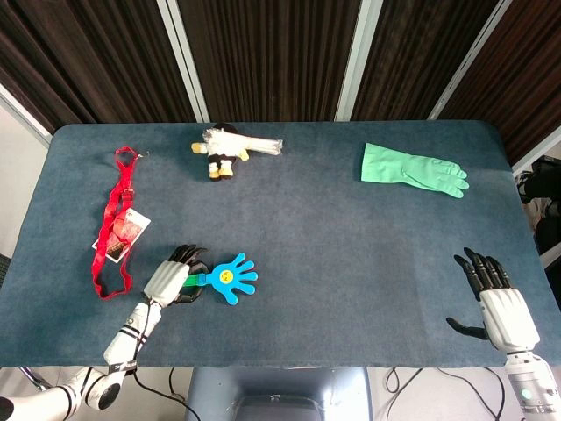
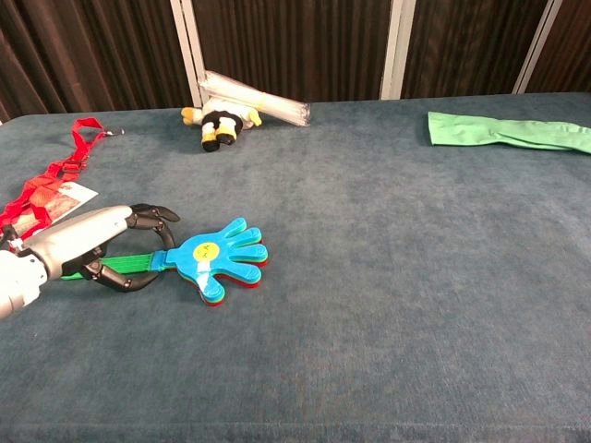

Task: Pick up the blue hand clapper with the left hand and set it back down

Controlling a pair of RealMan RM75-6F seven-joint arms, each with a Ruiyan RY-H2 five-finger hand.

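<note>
From the head view, the blue hand clapper (image 1: 230,279) lies on the blue-carpeted bench (image 1: 316,228) near its front-left part, its splayed blue palm pointing right and its green handle running left into the left hand (image 1: 173,282); the dark fingers (image 1: 188,254) of that hand curl around the handle from above and below, so the clapper's palm sits just to the right of the hand; whether the fingers actually press the handle or only cage it cannot be told from here; the right hand (image 1: 495,303) hovers above the front-right corner of the bench, well apart from the clapper, fingers spread and thumb out, holding nothing; a red lanyard (image 1: 114,224) with a card lies to the left, a small plush toy (image 1: 223,156) beside a clear wrapped packet (image 1: 254,143) lies at the back, and a green rubber glove (image 1: 412,168) lies at the back right.

From the chest view, the left hand (image 2: 97,242) comes in low from the left edge; its fingers (image 2: 148,217) arch over the green handle while the lower ones hook beneath it, and the handle passes through that loop; the hand clapper (image 2: 220,258) lies flat on the bench (image 2: 388,277), red and green layers showing under the blue one; the right hand is out of this view.
</note>
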